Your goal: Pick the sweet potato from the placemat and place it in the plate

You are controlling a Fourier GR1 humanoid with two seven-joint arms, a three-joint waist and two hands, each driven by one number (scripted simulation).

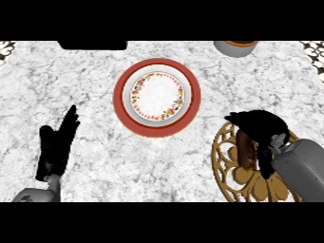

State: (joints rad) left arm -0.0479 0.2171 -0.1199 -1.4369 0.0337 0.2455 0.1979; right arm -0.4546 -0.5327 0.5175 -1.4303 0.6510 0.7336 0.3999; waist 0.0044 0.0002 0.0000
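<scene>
Left to right. My left hand (55, 147) rests aside, fingers straight and released, holding nothing, which leaves the route open. Right of its fingertips sits the red-rimmed plate (157, 63), the target. My right hand (261, 126) arches over the gold placemat (227, 182), fingers curled round the sweet potato (245, 151). It lies under my palm, apparently not yet lifted off the mat.

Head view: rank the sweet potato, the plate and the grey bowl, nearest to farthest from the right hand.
1. sweet potato: under the right hand, on the placemat.
2. plate: left of it, farther back.
3. grey bowl: at the far edge.
</scene>
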